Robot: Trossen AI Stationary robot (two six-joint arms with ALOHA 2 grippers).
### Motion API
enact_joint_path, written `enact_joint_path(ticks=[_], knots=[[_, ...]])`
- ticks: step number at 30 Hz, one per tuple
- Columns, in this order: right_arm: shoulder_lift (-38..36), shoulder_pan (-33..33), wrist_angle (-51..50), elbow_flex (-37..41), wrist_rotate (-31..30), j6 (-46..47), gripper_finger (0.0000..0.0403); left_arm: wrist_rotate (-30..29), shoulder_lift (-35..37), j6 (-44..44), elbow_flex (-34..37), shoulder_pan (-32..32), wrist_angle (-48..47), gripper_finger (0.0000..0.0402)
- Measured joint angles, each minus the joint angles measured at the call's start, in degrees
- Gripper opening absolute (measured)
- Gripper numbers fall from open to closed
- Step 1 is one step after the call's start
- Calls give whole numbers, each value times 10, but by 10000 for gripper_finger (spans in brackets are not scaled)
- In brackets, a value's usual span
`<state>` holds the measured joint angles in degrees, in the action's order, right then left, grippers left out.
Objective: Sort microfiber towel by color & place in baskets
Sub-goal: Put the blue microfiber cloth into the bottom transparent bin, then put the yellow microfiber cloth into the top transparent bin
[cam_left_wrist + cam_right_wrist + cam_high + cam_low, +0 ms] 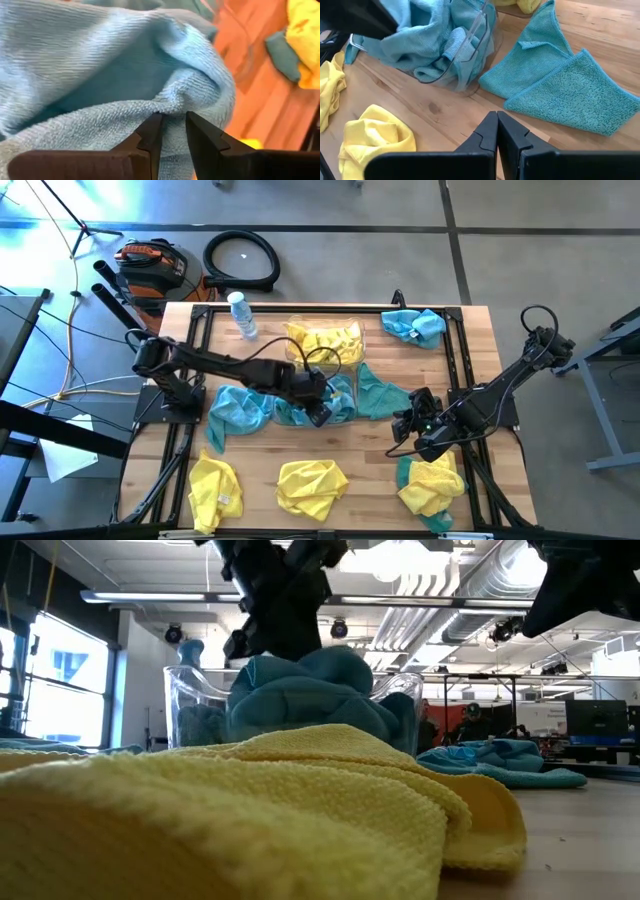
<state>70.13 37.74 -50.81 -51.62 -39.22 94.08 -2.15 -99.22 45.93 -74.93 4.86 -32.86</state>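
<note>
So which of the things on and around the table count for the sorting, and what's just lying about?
Job: yellow towels, teal towels, basket of yellow ones, basket of teal ones, left pincer over the teal pile.
Lying about: water bottle, black hose coil, orange vacuum.

One clear basket (318,395) is sitting mid-table, heaped with teal-blue towels (300,690) spilling over its rim. A second clear basket (325,340) is standing near the far edge, holding yellow towels (335,345). A teal towel (560,85) is lying folded flat just beside the mid-table basket, another teal one (413,325) is bunching at the far right corner, and one (235,412) is sprawling on the basket's left. Three crumpled yellow towels (310,485) are lying along the near edge, the rightmost (432,485) overlapping a teal one.
</note>
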Motion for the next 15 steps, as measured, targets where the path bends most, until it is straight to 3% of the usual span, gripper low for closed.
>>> enact_joint_path(ticks=[5,15], knots=[[0,0,0,0,0,-5,0,-16,0,16,-33,13,-60,76],[0,0,0,0,3,-31,0,-117,1,50,-104,52,-226,76]])
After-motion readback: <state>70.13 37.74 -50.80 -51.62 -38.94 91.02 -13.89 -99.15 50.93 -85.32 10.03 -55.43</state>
